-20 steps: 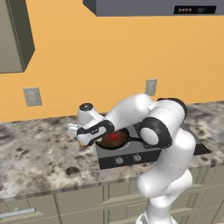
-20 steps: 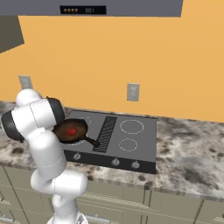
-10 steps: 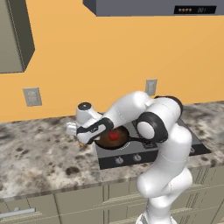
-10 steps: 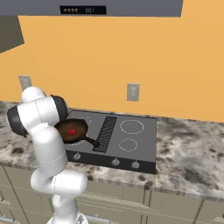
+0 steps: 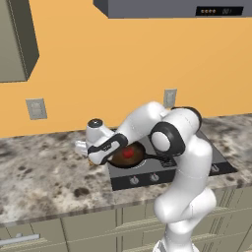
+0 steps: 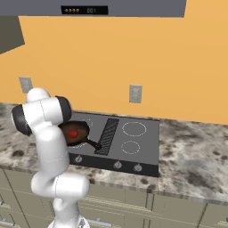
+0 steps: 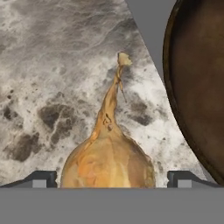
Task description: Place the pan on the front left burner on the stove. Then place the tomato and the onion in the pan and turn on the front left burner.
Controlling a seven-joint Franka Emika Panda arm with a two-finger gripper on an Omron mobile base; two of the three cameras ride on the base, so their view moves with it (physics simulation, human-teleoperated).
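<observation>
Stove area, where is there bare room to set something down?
Free: the two ringed burners right of the central grille, and the granite counter beyond the stove. Crowded: the front left, where the pan holds the tomato, onion alongside.

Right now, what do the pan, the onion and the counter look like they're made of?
The pan: dark brown-black with a dull sheen and a thick rim, probably cast iron. The onion: organic, with dry, papery tan-yellow skin drawn up to a twisted tip. The counter: mottled grey with dark specks, smooth, looks like polished granite or similar stone.

Even, bright, shadowless rendered light, no glare, sharp throughout, coarse granite texture up close in the hand view.
</observation>
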